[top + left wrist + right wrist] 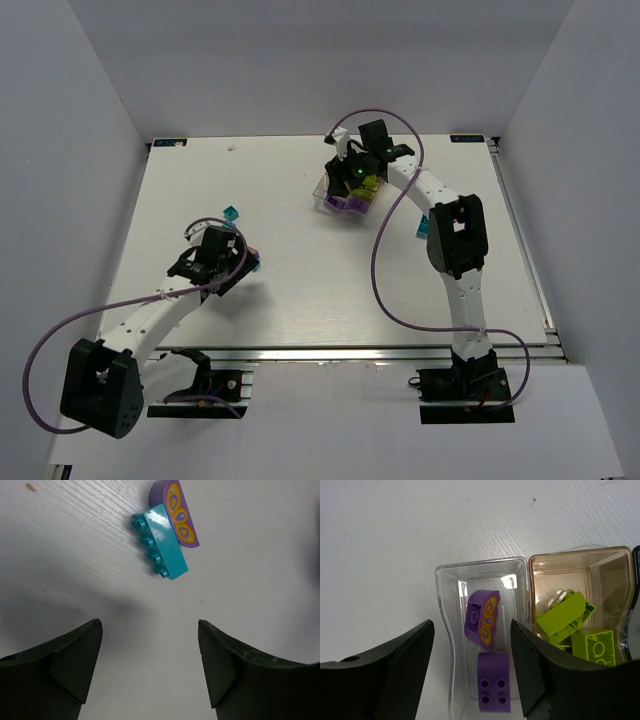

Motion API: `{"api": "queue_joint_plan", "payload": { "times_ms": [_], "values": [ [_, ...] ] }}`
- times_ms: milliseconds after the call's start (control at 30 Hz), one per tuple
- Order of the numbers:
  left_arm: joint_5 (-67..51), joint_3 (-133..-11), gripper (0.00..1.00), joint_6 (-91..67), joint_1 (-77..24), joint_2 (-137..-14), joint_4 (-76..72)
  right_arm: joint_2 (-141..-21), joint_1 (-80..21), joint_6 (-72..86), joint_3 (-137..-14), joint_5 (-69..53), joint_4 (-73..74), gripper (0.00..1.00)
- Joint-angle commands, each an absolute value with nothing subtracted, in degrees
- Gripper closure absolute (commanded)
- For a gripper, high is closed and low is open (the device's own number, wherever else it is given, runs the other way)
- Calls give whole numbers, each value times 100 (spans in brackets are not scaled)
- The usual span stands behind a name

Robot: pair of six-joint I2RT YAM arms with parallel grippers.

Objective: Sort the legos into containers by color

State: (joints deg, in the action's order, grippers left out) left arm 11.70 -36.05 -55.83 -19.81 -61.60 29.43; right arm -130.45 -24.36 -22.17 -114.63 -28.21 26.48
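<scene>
Clear compartment point(443, 630) — purple bricks point(493, 687) | amber compartment point(580, 553) — lime bricks point(560, 617) | left gripper point(148, 623), right gripper point(471, 622) spread

A white table point(300, 290) with a faint wood grain fills the middle of the overhead view, closed in by plain white walls point(60, 120) on the left, right and far sides. A small blue label sits at each far corner point(168, 142) point(466, 138). A metal rail point(380, 352) runs along the near edge and another point(520, 230) along the right edge. A tiny brown speck point(31, 487) marks the tabletop in the left wrist view.
</scene>
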Motion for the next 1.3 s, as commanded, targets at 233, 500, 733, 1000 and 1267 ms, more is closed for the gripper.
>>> {"api": "queue_joint_plan", "payload": {
  "times_ms": [233,500,733,1000,1267],
  "values": [
    [1239,-4411,20,-5090,-1942,-7355,2435,-11420,-2285,-2427,-10532,-3410,2234,37],
    [1406,-4991,26,-4711,-1942,-8287,2663,-10311,-2233,-2110,-9194,-3586,1653,37],
    [1433,-4966,32,-4641,-1942,-8481,2725,-10222,-2145,-1934,-9009,-3639,1617,37],
    [1433,-4852,39,-4491,-1942,-8727,2549,-10266,-2101,-1837,-9018,-3683,1608,37],
    [1582,-4825,44,-4333,-1942,-8947,2294,-10231,-2083,-1837,-8982,-3691,1670,37]
  ]
}}
